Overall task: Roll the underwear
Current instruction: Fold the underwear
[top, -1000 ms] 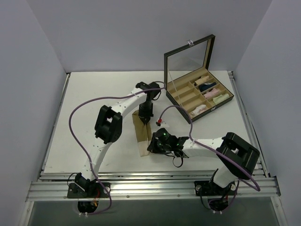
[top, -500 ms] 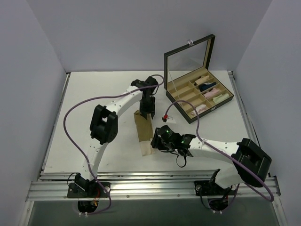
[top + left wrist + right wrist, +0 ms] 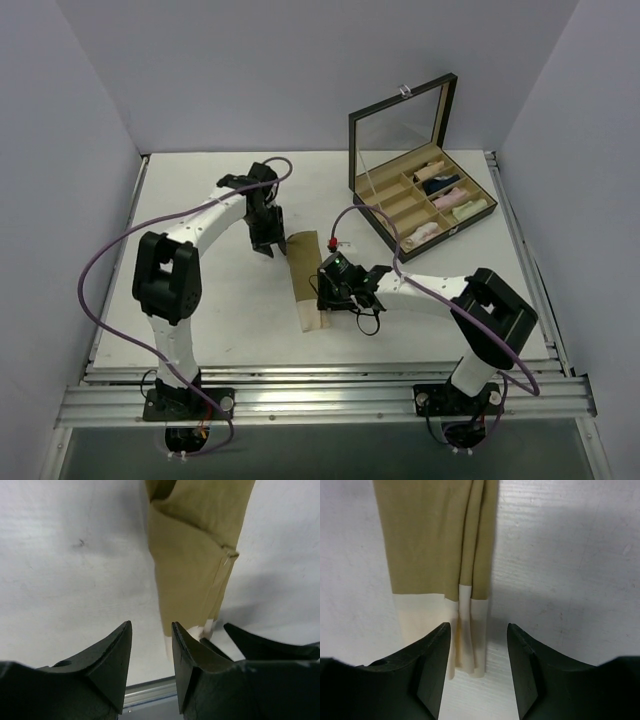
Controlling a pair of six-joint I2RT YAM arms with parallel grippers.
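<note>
The tan underwear (image 3: 304,272) lies flat on the white table as a long folded strip, with its paler band (image 3: 427,615) at the near end. My left gripper (image 3: 268,248) hangs open just left of the strip's far end. In the left wrist view the strip (image 3: 195,555) lies beyond and right of the open left gripper (image 3: 151,630), which holds nothing. My right gripper (image 3: 328,298) stands open over the strip's near end. In the right wrist view the band's folded edges lie below the gap of the right gripper (image 3: 478,630), ungripped.
An open dark box (image 3: 420,205) with a mirrored lid stands at the back right. Its compartments hold several cloth rolls, one of them pale pink (image 3: 424,232). Purple cables loop over both arms. The table's metal rail (image 3: 320,395) runs along the front.
Both grippers have opened and let go of the tan strip. The left arm has swung left, away from the strip's far end. The right gripper has drawn back slightly.
</note>
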